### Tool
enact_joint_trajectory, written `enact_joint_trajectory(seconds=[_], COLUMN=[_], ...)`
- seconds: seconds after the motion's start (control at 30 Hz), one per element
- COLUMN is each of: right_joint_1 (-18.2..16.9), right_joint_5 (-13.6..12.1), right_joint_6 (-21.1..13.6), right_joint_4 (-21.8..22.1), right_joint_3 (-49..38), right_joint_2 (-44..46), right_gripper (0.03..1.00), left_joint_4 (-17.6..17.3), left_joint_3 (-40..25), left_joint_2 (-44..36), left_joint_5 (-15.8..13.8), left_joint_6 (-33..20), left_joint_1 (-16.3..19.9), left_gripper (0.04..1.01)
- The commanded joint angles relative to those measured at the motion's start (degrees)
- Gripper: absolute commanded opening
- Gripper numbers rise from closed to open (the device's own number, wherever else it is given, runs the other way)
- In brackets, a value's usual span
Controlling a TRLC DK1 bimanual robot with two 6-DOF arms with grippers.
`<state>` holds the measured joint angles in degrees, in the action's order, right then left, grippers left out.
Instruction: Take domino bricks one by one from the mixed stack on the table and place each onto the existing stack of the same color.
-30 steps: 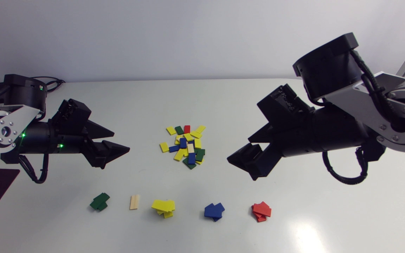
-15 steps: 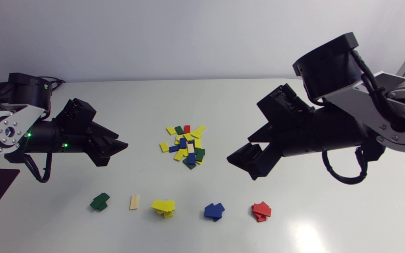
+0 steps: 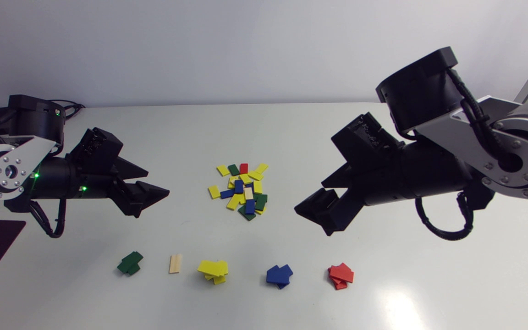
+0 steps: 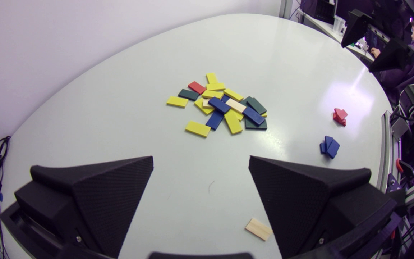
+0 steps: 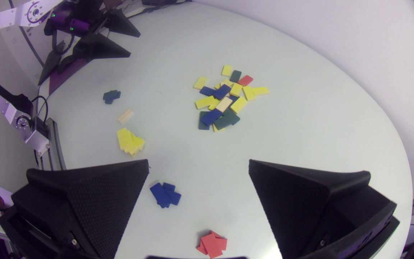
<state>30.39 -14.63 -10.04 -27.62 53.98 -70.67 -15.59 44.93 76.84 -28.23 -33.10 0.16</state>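
Your left gripper [image 3: 157, 183] hung beside the mixed pile [image 3: 242, 190] with its fingers apart, holding nothing. Your right gripper [image 3: 310, 197] hung on the pile's other side, also spread and empty. The pile lay mid-table [image 3: 291, 137], well apart from both. Nearer the camera sat a row: green stack [image 3: 129, 263], one wood brick [image 3: 175, 263], yellow stack [image 3: 212, 271], blue stack [image 3: 279, 275], red stack [image 3: 340, 276].

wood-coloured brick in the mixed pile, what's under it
The wood-coloured brick lies on top, uncovered. Yellow bricks stick out from under its edges; what sits directly beneath its middle is hidden.
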Motion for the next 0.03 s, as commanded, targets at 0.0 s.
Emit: enact_joint_trajectory(seconds=[0.0], right_joint_1=[0.5], right_joint_5=[-0.1], right_joint_6=[0.5], right_joint_4=[0.7], right_joint_3=[0.4], right_joint_2=[-1.1], right_gripper=[0.977], left_joint_4=[0.0], left_joint_3=[2.0], left_joint_2=[0.7], left_joint_5=[0.2], left_joint_6=[1.3], left_joint_1=[0.6], left_gripper=[0.990])
